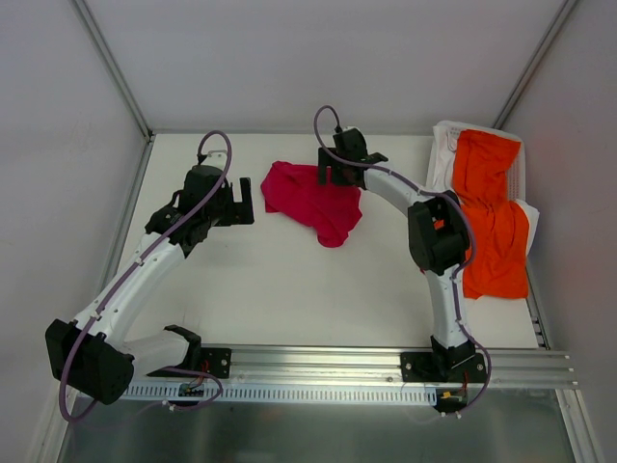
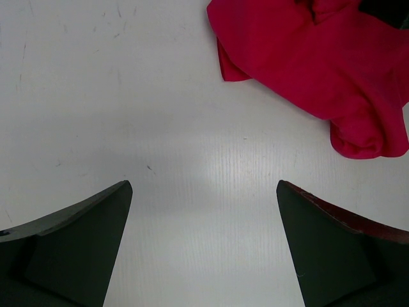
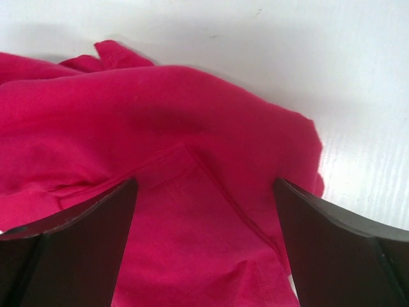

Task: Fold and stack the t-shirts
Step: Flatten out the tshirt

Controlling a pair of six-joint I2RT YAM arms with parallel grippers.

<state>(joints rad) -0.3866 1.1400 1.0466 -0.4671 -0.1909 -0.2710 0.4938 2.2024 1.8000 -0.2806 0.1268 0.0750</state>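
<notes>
Crimson t-shirt [image 1: 308, 198] crumpled, orange t-shirt [image 1: 492, 217] rumpled; left fingers [image 2: 77, 243] and right fingers [image 3: 70, 243] wide apart, empty.

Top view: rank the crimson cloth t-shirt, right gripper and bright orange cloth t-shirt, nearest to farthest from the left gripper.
From the left gripper:
1. Crimson cloth t-shirt, crumpled at centre, just right of it.
2. Right gripper, over that shirt's right part.
3. Bright orange cloth t-shirt, far right side.
</notes>
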